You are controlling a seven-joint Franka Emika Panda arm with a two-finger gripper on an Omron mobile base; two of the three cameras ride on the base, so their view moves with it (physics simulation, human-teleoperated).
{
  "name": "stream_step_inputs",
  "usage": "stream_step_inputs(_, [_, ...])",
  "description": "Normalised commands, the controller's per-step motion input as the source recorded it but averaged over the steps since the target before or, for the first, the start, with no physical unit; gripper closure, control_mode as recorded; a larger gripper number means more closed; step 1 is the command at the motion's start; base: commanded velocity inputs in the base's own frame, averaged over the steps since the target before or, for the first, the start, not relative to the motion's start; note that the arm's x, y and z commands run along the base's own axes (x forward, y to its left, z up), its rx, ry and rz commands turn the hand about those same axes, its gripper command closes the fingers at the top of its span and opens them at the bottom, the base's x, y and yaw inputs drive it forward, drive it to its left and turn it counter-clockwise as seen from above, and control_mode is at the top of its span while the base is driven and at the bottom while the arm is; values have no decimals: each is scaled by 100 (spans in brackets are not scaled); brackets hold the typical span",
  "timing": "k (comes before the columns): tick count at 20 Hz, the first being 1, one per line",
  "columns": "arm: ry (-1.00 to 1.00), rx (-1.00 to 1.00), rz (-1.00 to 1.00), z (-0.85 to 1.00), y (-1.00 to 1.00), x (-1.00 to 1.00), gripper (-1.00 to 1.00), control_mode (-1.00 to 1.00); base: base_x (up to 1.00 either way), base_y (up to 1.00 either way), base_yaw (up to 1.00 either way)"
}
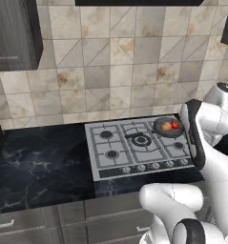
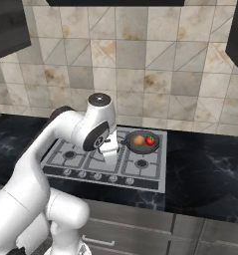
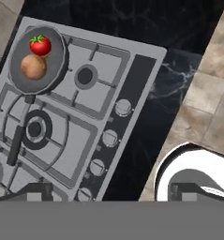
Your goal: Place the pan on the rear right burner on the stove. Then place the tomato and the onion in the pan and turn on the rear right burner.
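The dark pan (image 3: 36,58) rests on the stove (image 3: 132,51) over the rear right burner, which it hides. Its long black handle (image 3: 17,140) reaches toward the central burner. Inside the pan lie the red tomato (image 3: 40,45) and, beside it, the brown-orange onion (image 3: 33,66). The base views show the same pan (image 1: 168,127) (image 2: 142,142) with onion (image 1: 166,126) (image 2: 138,141) and tomato (image 1: 175,125) (image 2: 150,141). My gripper (image 3: 111,196) hangs open above the stove's front knob row, holding nothing, well apart from the pan.
Several round knobs (image 3: 110,138) line the stove's front strip. The front right burner (image 3: 85,76) and the large central burner (image 3: 34,129) are bare. Black marble counter (image 1: 39,157) lies on both sides, with a tiled wall (image 1: 110,71) behind.
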Motion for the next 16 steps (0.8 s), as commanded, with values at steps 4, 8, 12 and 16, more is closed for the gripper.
stream_step_inputs(4, [0, -12, 16, 0, 17, -27, -100, -100, 0, 0, 0])
stream_step_inputs(8, [0, -11, 15, -1, 7, -6, -100, -100, 0, 0, 0])
stream_step_inputs(12, [1, -5, 14, -10, 3, 0, -100, -100, 0, 0, 0])
stream_step_inputs(16, [3, -2, 15, -16, 3, 0, -100, -100, 0, 0, 0])
